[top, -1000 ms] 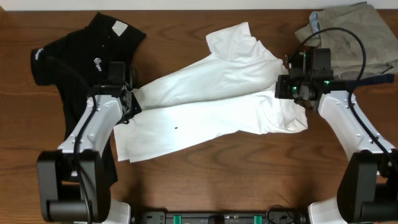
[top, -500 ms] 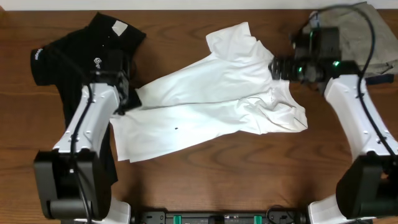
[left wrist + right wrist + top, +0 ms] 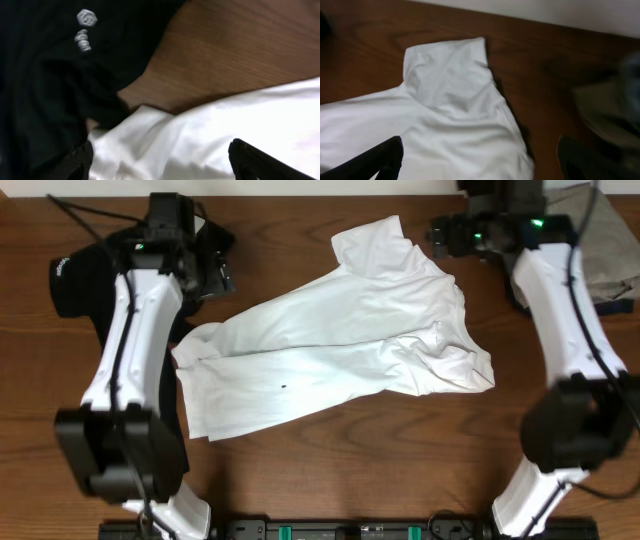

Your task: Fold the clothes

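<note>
Both arms have pulled back from the two ends of the white T-shirt, where they sat a second ago, and now reach toward the far edge of the table. The shirt is left lying alone, its left end slumped into a small rumple. It lies across the middle of the table, folded lengthwise and slanting from lower left up to upper right, with one sleeve pointing toward the far edge. The left gripper hangs over the black shirt, which lies at the far left with much of it under the left arm. The right gripper is just off the white shirt's far right corner, next to a khaki pile of garments. Only the overhead view shows both shirts whole and a tiny dark speck on the white one. Only the left wrist view shows the black shirt's white chest logo, which the arm covers from above, and the black cloth touching the white shirt's rumpled end. The right wrist view shows the white sleeve close up and the khaki pile as a blur. In both wrist views the fingers stand wide apart at the frame's corners, holding nothing. Count: two arms, two grippers, two shirts, one khaki pile.
</note>
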